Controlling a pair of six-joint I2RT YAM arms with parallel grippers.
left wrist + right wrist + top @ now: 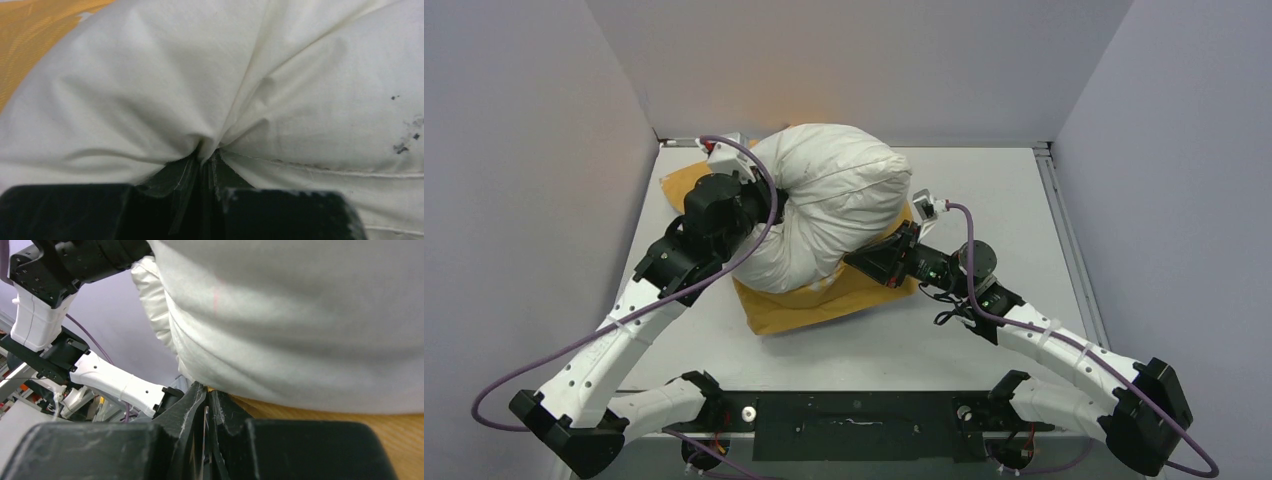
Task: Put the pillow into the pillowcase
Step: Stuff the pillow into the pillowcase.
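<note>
The plump off-white pillow (839,195) lies bent on top of the orange-yellow pillowcase (809,308) at the table's middle back. My left gripper (774,215) presses into the pillow's left side. In the left wrist view it (207,156) is shut on a pinched fold of the pillow (200,75), with a patch of pillowcase (30,40) at the upper left. My right gripper (854,260) reaches under the pillow's right side. In the right wrist view it (207,394) is shut on a thin orange edge of the pillowcase (325,420), beneath the pillow (300,325).
The grey table (984,200) is walled at the back and both sides. A corner of the pillowcase (676,185) sticks out behind the left arm. The left arm's white link (117,382) shows beyond the pillow in the right wrist view.
</note>
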